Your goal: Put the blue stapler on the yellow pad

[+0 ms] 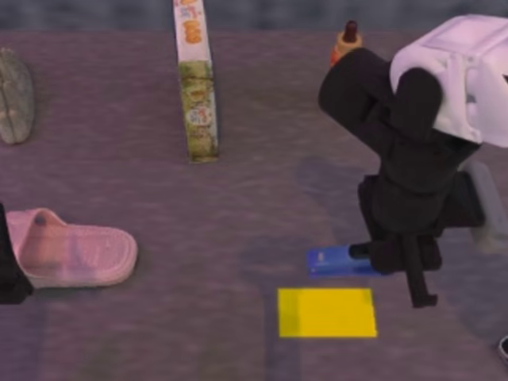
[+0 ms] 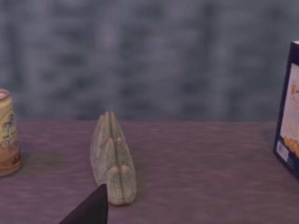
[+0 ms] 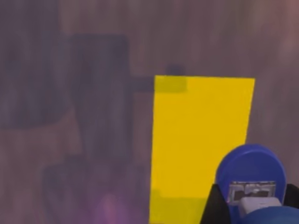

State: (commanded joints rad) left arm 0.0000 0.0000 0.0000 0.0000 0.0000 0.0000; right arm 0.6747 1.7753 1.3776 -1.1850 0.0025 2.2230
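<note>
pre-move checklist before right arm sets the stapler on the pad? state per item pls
1. Right gripper shut on the blue stapler: ok, fingers flank it in the right wrist view.
2. Stapler over the yellow pad: not ok, in the top view it sits just beyond the pad's far edge.
3. Pad surface bare: ok.
4. Stapler lifted off the table: cannot tell.
5. Pink slipper and tall box out of the path: ok, both well to the left.
6. Left arm parked at the table's left edge: ok.
</note>
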